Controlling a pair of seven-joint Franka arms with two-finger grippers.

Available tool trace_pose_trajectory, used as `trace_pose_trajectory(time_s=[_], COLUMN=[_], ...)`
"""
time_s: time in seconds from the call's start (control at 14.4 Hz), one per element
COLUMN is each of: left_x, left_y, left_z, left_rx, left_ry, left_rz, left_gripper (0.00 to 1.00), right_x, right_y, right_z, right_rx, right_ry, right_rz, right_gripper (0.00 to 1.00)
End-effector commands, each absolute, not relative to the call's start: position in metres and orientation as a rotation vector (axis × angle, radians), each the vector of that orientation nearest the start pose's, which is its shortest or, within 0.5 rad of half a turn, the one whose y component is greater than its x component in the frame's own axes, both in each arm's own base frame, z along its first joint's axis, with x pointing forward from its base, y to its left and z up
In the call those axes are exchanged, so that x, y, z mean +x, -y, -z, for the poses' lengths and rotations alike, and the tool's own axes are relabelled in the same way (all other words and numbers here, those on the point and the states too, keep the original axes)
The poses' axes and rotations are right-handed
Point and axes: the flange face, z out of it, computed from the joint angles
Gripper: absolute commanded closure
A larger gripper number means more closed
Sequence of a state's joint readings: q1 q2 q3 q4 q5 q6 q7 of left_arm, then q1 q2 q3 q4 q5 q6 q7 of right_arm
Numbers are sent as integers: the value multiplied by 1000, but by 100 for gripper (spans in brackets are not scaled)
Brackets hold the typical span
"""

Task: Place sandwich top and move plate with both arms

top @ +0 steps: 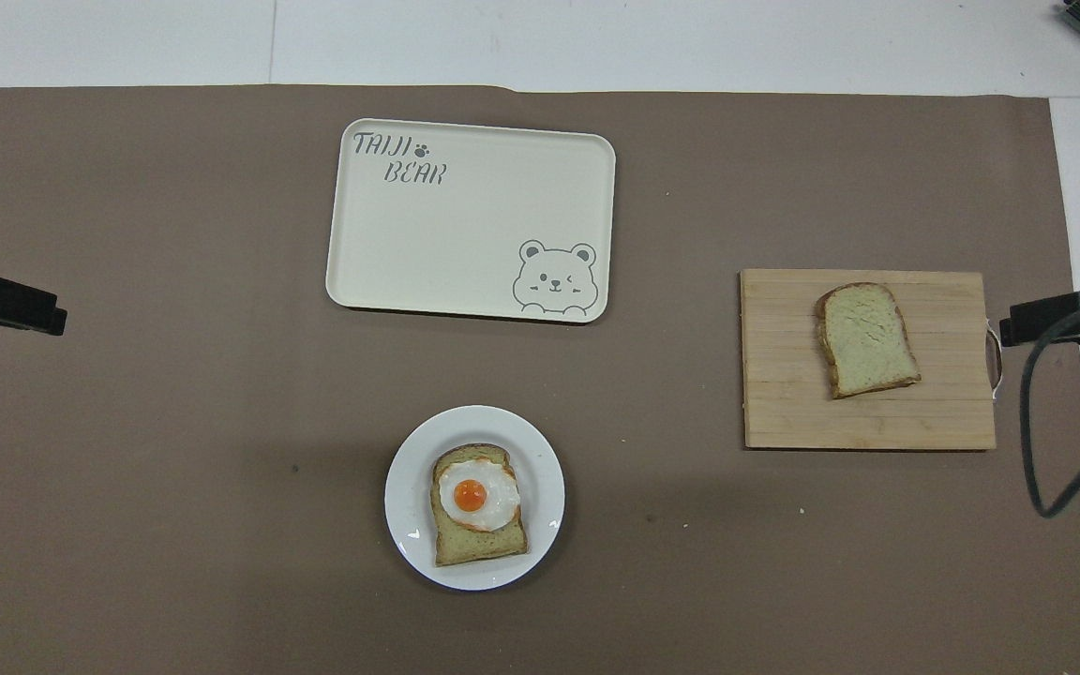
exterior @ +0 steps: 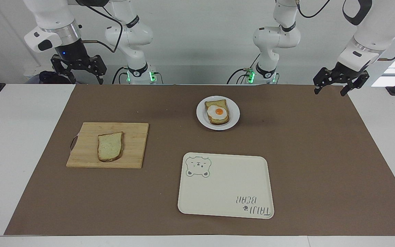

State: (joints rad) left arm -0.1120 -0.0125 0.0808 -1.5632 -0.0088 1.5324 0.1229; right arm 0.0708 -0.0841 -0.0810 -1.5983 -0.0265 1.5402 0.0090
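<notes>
A: Looking at the 2 grippers first: what do the fingers show?

B: The left gripper (exterior: pixel 340 86) hangs in the air at the left arm's end of the brown mat (exterior: pixel 321 154), its fingers (exterior: pixel 318 88) spread wide and holding nothing. The right gripper (exterior: pixel 78 73) hangs at the right arm's end, fingers (exterior: pixel 99 78) wide as well, also empty. Both arms wait.

A: And the sandwich top?

B: The sandwich top (exterior: pixel 110 146) lies flat on the wooden cutting board (exterior: pixel 132 144), well apart from the right gripper's fingers and about as far from the robots as they are. Nothing touches it.

A: The plate?

B: The plate (exterior: pixel 233 111) sits on the mat between the 2 grippers, well apart from both sets of fingers. It carries 1 bread slice (exterior: pixel 214 103) with a fried egg (exterior: pixel 218 112) on top.

A: Anything else out there?

B: A cream tray (exterior: pixel 225 192) with a bear drawing and the words TAIJI BEAR, bare, lying farther from the robots than the plate, but nearer to either gripper's fingers. In the overhead view only the tips of the left gripper (top: pixel 6 303) and the right gripper (top: pixel 1060 319) show at the edges.
</notes>
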Motion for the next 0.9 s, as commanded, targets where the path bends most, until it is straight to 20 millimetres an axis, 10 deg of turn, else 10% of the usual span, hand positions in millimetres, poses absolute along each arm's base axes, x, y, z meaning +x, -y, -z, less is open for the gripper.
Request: trace_pose_trajectory(time_s=[0.0,0.83], left_x=[548,548], left_y=[15,15], left_z=[-636,-636], left_rx=[-3127,-3127], left_ry=[-242,-242], left_rz=[-44,-44], left_gripper=[0,0], right_x=[525,525], right_y=[16,17], right_z=[-654,-653], right_rx=[-3167,-3161], right_ry=[-4,7], right_rz=[60,76], right_gripper=[0,0])
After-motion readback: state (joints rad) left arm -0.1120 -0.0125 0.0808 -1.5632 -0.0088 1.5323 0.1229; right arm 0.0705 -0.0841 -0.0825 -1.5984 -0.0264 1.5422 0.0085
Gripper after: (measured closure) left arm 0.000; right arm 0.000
